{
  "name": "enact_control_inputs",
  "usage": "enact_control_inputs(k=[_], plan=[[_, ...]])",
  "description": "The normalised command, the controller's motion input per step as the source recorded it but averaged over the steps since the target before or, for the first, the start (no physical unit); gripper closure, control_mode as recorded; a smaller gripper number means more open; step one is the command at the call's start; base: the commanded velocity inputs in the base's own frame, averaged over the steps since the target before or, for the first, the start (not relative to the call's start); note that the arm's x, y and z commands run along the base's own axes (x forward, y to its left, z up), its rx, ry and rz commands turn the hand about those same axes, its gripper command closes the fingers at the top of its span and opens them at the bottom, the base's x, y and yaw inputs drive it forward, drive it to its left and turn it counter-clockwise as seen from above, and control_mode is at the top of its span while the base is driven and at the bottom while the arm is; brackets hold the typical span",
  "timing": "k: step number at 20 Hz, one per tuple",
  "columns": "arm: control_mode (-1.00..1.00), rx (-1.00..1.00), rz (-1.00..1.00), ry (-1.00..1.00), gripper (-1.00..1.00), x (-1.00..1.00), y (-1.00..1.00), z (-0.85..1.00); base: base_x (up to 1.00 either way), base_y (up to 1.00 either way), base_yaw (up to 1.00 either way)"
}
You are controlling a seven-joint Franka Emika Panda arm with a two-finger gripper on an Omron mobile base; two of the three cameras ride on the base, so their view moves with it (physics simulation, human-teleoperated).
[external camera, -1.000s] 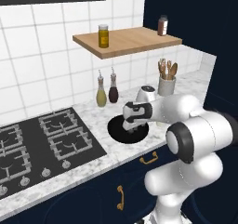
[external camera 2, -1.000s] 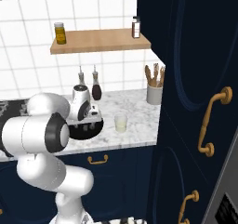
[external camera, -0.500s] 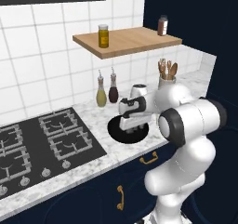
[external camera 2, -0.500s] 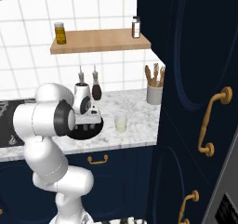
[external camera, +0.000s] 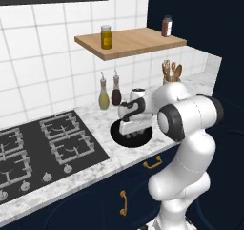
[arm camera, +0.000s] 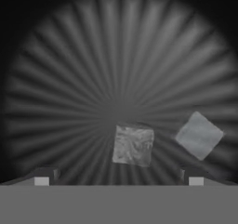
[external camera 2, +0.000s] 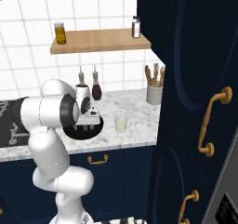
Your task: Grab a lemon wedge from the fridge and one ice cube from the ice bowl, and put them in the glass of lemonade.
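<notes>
Gripper over ice bowl (arm camera: 56, 69)
We find the ice cube (arm camera: 133, 145) centred between parted fingertips (arm camera: 42, 177) (second cube offset).

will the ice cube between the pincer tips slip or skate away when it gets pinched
Probably somewhat slippery: the ice cube has flat, glossy-looking faces and sits loose on the ridged floor of the black bowl. It lies turned slightly askew to the open pincer, so it may twist as the fingers close. It looks stiff and small, likely light.
</notes>
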Motion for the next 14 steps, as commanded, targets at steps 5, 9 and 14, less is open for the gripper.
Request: enact_control_inputs(k=[5, 9, 14], plan=[[-1.00, 0.00, -0.01, -0.02, -1.00, 0.12, 0.04, -0.25, 0.00, 0.00, 0.00], [-1.00, 0.00, -0.02, -0.03, -1.00, 0.01, 0.03, -0.13, 0.00, 0.00, 0.00], [-1.00, 0.00, -0.01, 0.00, -1.00, 0.07, 0.06, 0.00, 0.00, 0.00, 0.00]])
